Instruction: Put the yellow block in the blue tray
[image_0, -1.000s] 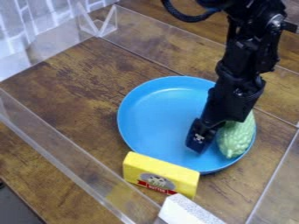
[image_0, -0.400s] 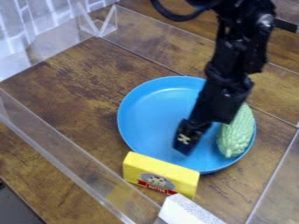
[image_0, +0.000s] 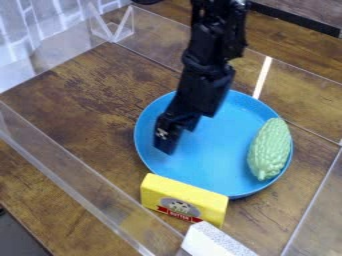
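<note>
The yellow block (image_0: 185, 198) lies on the wooden table just in front of the blue tray (image_0: 218, 155), its red-and-white label facing the camera. My gripper (image_0: 166, 136) points down over the tray's left rim, above the block in the view and apart from it. Its dark fingers stand open with nothing between them. The arm rises from there toward the top of the view and hides part of the tray's far side.
A green bumpy oval lump (image_0: 270, 148) rests in the right part of the tray. A whitish block (image_0: 214, 242) pokes in at the bottom edge. Clear plastic walls (image_0: 74, 185) fence the wooden table (image_0: 94, 95) on the left and front.
My gripper has swung left across the tray, from right beside the green lump to the tray's left rim. The block, the lump and the tray have not moved.
</note>
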